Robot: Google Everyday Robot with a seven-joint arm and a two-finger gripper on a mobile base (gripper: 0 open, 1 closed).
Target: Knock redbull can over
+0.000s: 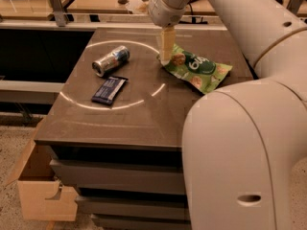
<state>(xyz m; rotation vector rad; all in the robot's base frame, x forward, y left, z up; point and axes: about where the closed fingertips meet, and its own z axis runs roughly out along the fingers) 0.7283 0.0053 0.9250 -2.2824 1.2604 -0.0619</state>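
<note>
Redbull can (111, 60) down on its side, far-left part of the worktop (144, 114). Shiny top faces the left edge, body angles back toward the far edge.

Hand (165, 56) hangs from the arm (249, 143) near the middle of the far edge, pointing down at a slant. Its tip is at the left end of the green chip bag (196, 68). You cannot tell whether the hand is released or clenched, and nothing shows in its grip.

The can is on the left-edge side of the hand, apart from it, with bare worktop between and no contact.

Dark wrapped bar (109, 90) lies flat just on the near side of the can, not touching it.

Cardboard box (43, 190) on the floor below the near-left corner.
</note>
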